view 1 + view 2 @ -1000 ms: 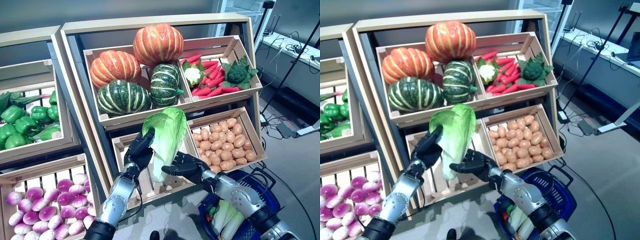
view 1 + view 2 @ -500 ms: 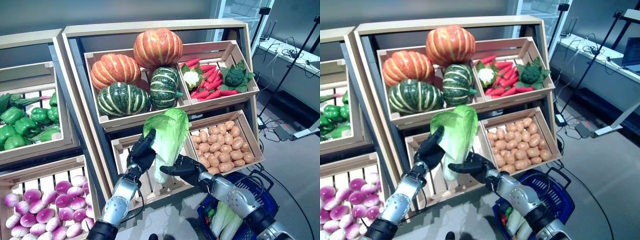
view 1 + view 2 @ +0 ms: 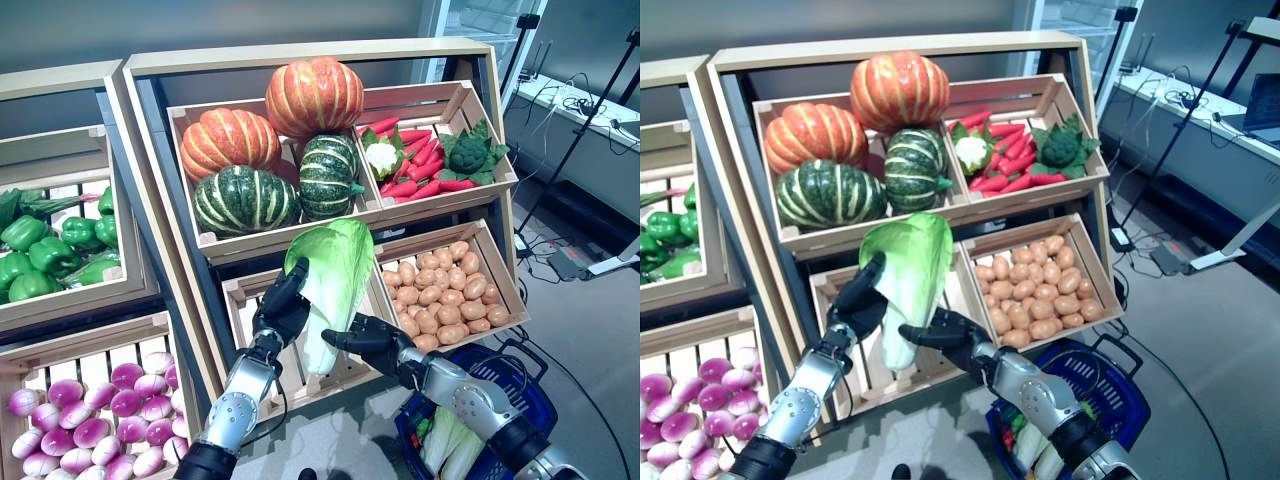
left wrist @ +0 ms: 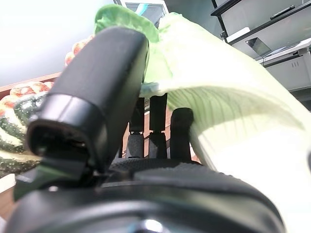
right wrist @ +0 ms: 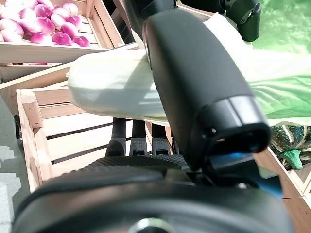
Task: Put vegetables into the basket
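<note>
A pale green napa cabbage (image 3: 337, 272) is held upright between both hands, in front of the lower middle wooden crate (image 3: 245, 290) of the stand. My left hand (image 3: 281, 306) is curled round its left side, thumb over the leaf (image 4: 102, 82). My right hand (image 3: 367, 340) is curled round its white lower stem (image 5: 112, 87). The blue basket (image 3: 535, 385) stands on the floor at the lower right, below my right forearm. Pale green and white cabbages (image 3: 450, 440) lie in it.
The wooden stand (image 3: 300, 55) with its tilted crates is right behind the hands. A second stand (image 3: 60, 80) is on the left. A desk with cables (image 3: 585, 105) and a black tripod leg (image 3: 580, 140) are at the far right.
The whole picture shifted slightly a second ago, so the camera moved. Both hands have stayed at the same height; the left grip is unchanged, and the right hand has closed on the cabbage.
</note>
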Robot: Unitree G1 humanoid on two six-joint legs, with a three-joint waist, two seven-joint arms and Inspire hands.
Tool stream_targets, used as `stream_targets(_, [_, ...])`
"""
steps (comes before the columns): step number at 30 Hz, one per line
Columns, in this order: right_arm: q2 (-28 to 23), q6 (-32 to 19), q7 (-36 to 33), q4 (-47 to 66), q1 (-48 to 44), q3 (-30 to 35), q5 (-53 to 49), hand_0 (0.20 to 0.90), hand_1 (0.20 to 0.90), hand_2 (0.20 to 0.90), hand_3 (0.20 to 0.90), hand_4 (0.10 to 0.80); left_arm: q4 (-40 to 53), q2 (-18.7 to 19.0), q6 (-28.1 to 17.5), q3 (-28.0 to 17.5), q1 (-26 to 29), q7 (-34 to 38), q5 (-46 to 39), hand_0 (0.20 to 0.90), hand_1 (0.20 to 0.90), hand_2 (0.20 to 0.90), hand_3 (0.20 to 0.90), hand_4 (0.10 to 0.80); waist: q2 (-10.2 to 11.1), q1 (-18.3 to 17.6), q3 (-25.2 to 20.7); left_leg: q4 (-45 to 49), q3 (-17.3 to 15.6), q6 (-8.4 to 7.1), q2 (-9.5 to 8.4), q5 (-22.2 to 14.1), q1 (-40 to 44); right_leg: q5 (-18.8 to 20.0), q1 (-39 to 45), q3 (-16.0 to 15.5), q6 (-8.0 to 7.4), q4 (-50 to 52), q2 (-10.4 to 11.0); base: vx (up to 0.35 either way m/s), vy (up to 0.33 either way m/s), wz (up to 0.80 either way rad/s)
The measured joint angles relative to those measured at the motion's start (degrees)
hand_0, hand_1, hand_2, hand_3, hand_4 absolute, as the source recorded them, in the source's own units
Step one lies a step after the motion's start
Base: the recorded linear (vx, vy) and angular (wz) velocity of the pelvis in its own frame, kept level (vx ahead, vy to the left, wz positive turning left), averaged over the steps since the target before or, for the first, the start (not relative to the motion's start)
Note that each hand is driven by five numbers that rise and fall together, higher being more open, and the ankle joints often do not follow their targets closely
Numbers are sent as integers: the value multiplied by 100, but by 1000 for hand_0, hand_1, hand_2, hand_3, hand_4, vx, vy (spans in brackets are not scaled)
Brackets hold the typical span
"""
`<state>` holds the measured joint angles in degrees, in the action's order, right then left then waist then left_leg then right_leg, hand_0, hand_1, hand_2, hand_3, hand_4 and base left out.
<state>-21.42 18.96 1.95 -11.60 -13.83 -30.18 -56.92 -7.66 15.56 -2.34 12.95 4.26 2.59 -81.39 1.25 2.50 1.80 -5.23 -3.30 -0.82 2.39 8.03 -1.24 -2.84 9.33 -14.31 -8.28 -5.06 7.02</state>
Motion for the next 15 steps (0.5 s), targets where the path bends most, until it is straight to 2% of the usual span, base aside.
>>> stream_targets(2, [-1, -20, 0, 0, 7, 0, 5, 300, 300, 300, 300, 400, 0, 1, 2, 0, 0, 0, 2, 300, 300, 300, 300, 400, 0, 0, 0, 0, 0, 1, 0, 0, 0, 0, -2, 1, 0, 0, 0, 0, 0, 0])
stream_targets(3, [-2, -31, 0, 0, 10, 0, 10, 300, 300, 300, 300, 400, 0, 0, 6, -1, 0, -1, 4, 411, 411, 411, 411, 474, 0, -1, 0, 2, 0, 1, 0, -1, 0, -1, -4, 2, 0, 0, 0, 0, 0, 0])
stream_targets(4, [-12, -41, 0, 1, 12, 0, 10, 300, 300, 300, 300, 400, 0, 0, 22, -6, 0, -13, 6, 860, 860, 860, 860, 773, -1, -3, 1, 7, 0, 1, 0, -1, -2, -1, -8, 6, 0, 0, 0, 0, 0, 0])
stream_targets(5, [-19, -44, 1, 3, 13, 0, 10, 300, 300, 300, 300, 400, 0, 1, 28, -7, 0, -19, 6, 900, 900, 900, 900, 800, -1, -3, 1, 9, 0, 1, 0, -1, -2, -1, -9, 6, 0, 0, 0, 0, 0, 0])
stream_targets(9, [-91, -151, 2, 91, 110, 36, -25, 300, 300, 300, 300, 400, 1, 1, 110, -30, 0, -219, 4, 900, 900, 900, 900, 800, -6, -5, 4, 1, 3, 1, 0, -1, -23, -1, -29, 6, 0, -1, 0, 0, 0, 0])
stream_targets(15, [-205, -374, 30, 127, 364, 410, -200, 300, 300, 300, 300, 400, 76, -30, 512, -89, 0, -718, -51, 900, 900, 900, 900, 800, -33, -15, 21, -24, 0, 3, 0, -3, -61, -2, -73, 17, -1, -1, 2, 0, 0, 0])
